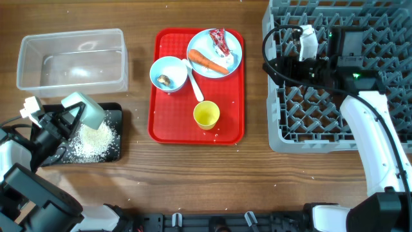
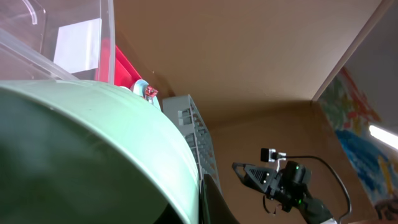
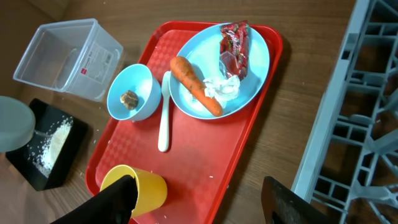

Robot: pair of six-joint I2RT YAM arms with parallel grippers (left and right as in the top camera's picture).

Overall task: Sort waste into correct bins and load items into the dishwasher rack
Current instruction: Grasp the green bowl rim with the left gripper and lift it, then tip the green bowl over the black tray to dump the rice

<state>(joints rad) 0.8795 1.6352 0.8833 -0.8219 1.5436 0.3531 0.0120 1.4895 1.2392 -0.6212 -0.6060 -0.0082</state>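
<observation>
Left gripper (image 1: 72, 118), clamping a tilted pale-blue bowl (image 1: 90, 111), is tipping white rice (image 1: 93, 138) into the shallow black tray (image 1: 116, 108); racking it likely follows.

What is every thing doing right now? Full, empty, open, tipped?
held bowl: tipped over the black tray.
black tray: rice in it.
clear tub: empty.
plate: holds carrot and wrapper.
second bowl: upright, brown bit inside.
yellow cup: upright, empty.
dishwasher rack: no dishes loaded.
left gripper: jaws shut on held bowl.
right gripper: jaws open, empty.
</observation>
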